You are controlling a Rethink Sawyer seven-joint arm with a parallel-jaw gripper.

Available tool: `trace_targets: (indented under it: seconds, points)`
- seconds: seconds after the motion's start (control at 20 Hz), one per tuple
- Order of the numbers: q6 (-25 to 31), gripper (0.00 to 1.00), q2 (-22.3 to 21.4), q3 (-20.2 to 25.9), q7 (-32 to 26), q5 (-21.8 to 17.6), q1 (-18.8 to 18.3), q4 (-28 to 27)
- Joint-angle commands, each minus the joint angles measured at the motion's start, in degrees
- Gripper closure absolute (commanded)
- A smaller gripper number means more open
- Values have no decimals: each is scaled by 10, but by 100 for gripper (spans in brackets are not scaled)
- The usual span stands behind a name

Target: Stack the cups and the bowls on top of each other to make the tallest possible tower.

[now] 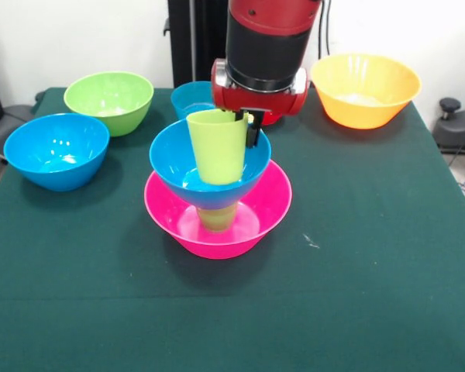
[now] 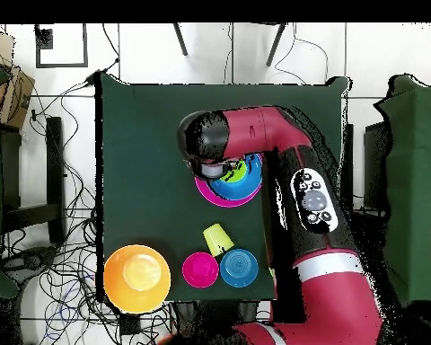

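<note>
In the front view the tower stands mid-table. A wide pink bowl (image 1: pixel 217 225) holds a green cup (image 1: pixel 217 218) that carries a medium blue bowl (image 1: pixel 170 167). A lime cup (image 1: pixel 217 147) sits upright in that blue bowl. My gripper (image 1: pixel 236 128) comes down from above and is shut on the lime cup's rim, with one black finger (image 1: pixel 252 132) showing on the cup's right side. In the overhead view the arm covers most of the tower. Only the pink bowl's rim (image 2: pixel 204 190) and parts of the blue bowl (image 2: pixel 243 180) and the lime cup show.
A green bowl (image 1: pixel 108 101) and a blue bowl (image 1: pixel 56 151) stand at the left, a small blue bowl (image 1: pixel 191 97) behind the tower, an orange bowl (image 1: pixel 364 89) at the far right. Overhead, a yellow-green cup (image 2: pixel 217 239) lies beside a small pinkish-red bowl (image 2: pixel 200 269).
</note>
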Motion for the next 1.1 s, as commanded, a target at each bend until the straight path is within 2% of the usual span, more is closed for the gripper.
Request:
trace_targets:
  seconds: [0.05, 0.15, 0.2, 0.3, 0.7, 1.1]
  points:
    - [32, 100, -9, 1, -133, -59, 11, 50]
    - [29, 100, -14, 1, -131, -57, 9, 58]
    - [30, 100, 15, 1, -132, -66, 14, 28]
    - [33, 100, 14, -1, -127, -65, 15, 33]
    - [49, 100, -11, -8, -131, -68, 16, 52]
    - [45, 100, -33, -4, -157, -66, -2, 93]
